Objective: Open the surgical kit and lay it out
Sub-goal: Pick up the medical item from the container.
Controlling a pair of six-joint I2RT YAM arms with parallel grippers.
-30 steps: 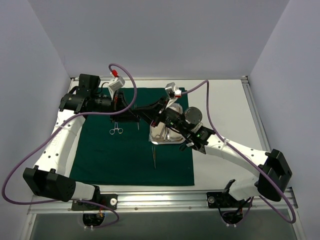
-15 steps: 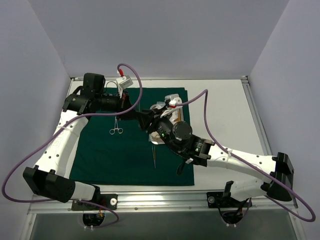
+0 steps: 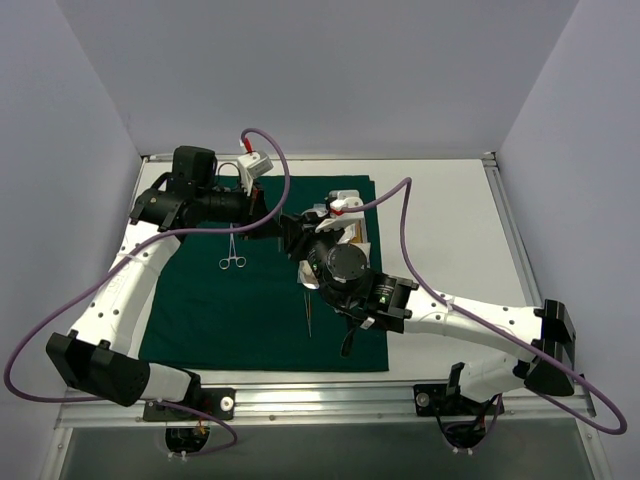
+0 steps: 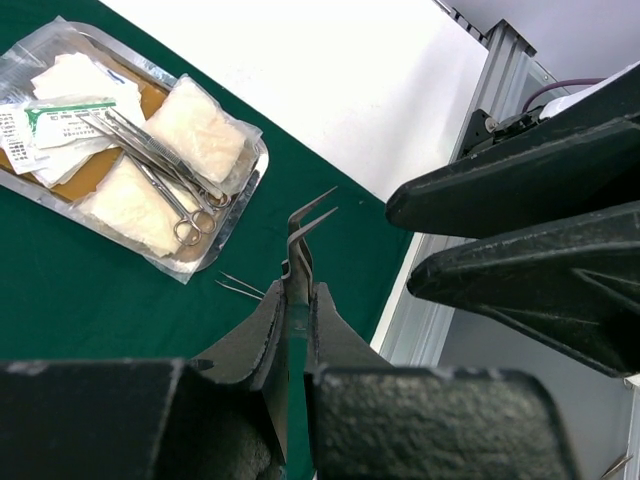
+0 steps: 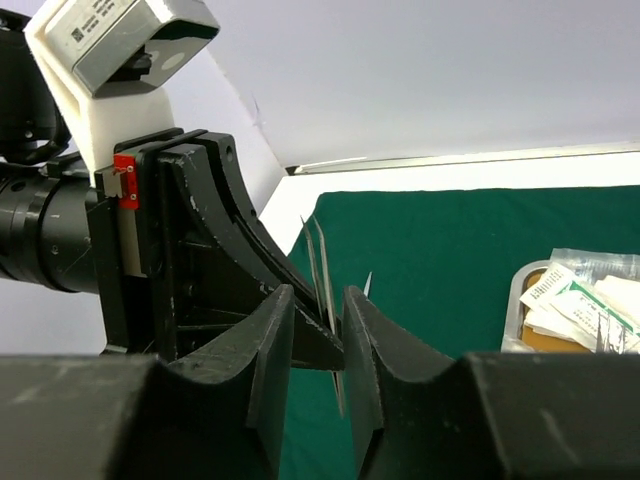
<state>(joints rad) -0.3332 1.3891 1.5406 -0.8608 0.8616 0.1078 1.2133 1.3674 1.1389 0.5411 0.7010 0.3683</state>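
The dark green drape [image 3: 220, 310] lies flat on the table. On its far right part sits the steel tray [image 4: 236, 214] with white gauze pads [image 4: 195, 120], clear packets [image 5: 580, 305] and ring-handled clamps [image 4: 160, 165]. My left gripper [image 4: 297, 300] is shut on thin tweezers [image 4: 305, 225], held above the cloth with the tips pointing away. My right gripper [image 5: 320, 310] comes at it from the side, open, with its jaws just short of those tweezers [image 5: 322, 270] and a gap showing. Both grippers come together left of the tray [image 3: 355, 232].
One pair of clamps [image 3: 232, 262] lies on the cloth's far left part. A second pair of tweezers [image 3: 309, 315] lies near its middle. The aluminium table rail [image 4: 440, 290] runs along the near edge. White walls close in both sides.
My right gripper has turned beside the left gripper, and its jaws have opened just short of the tweezers' tips. The left gripper dropped slightly, still shut on the tweezers.
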